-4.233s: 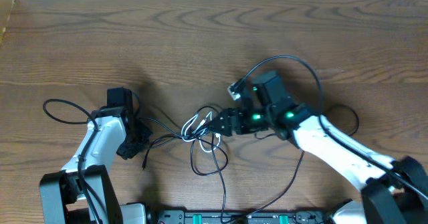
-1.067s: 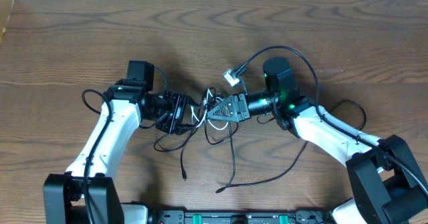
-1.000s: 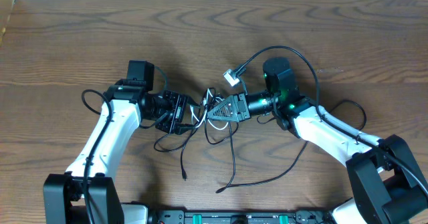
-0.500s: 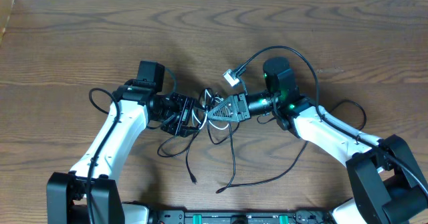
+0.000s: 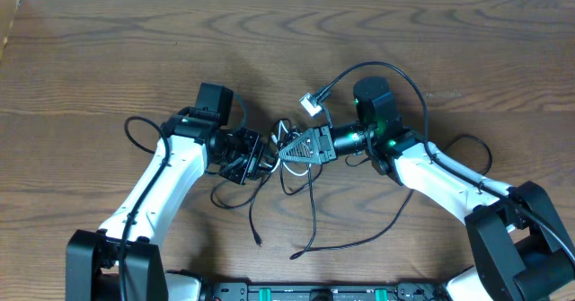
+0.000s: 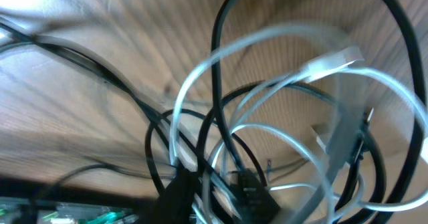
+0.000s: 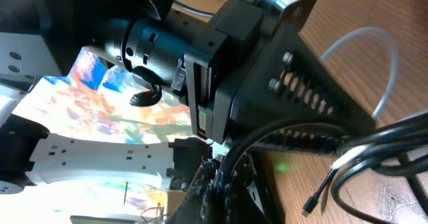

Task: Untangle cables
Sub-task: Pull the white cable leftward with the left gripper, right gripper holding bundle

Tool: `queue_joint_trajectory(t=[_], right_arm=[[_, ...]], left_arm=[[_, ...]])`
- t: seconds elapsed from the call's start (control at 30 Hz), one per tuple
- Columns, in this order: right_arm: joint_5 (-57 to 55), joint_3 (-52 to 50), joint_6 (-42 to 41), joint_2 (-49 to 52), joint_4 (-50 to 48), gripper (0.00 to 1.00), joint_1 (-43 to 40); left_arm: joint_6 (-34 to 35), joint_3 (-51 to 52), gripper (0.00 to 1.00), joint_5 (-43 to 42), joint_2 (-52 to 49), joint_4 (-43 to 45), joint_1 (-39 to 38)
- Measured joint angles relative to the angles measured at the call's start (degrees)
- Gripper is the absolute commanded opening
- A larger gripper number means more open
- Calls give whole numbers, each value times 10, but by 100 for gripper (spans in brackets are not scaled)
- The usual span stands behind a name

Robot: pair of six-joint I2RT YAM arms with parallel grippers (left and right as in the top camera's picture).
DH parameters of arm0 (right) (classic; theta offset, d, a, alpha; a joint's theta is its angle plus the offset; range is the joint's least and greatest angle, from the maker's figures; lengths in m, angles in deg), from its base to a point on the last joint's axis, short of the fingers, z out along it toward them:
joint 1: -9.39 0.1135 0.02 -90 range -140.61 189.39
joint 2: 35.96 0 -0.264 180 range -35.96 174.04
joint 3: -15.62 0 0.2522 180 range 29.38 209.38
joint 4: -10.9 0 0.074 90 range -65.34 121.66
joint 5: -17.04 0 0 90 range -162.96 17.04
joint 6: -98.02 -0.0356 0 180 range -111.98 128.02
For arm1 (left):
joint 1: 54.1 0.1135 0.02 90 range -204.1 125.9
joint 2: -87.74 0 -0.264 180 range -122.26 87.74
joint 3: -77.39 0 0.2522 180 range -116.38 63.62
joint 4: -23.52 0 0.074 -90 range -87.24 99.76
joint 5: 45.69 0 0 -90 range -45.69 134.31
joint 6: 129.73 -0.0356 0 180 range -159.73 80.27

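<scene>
Tabletop (image 5: 90, 49): one black cable (image 6: 215, 50), one white cable (image 6: 177, 114).

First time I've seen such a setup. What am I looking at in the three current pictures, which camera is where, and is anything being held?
Two white robot arms work at a wooden table, each ending in a two-finger gripper. The wide picture is from a camera fixed above; the other two are from cameras on each wrist. Between the arms, a thin black cable and a thin white cable are tangled together. The right gripper is shut and appears to pinch the black cable. The left gripper sits at the tangle's other side; its close-up is too blurred to show whether it is open or shut.
</scene>
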Motion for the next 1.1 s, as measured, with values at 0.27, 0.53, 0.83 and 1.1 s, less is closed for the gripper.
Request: queue_joint_trajectory(t=[0.27, 0.53, 0.83, 1.1], right_arm=[[0, 0, 19, 0, 25, 1, 0], [-54, 0, 98, 0, 187, 1, 0], [-224, 0, 177, 0, 327, 1, 0], [-393, 0, 207, 0, 406, 1, 0]], left_arm=[[-13, 0, 8, 55, 0, 0, -1], [-111, 0, 7, 88, 0, -9, -1], [-203, 0, 7, 3, 7, -2, 35], [-226, 0, 7, -86, 118, 2, 111]])
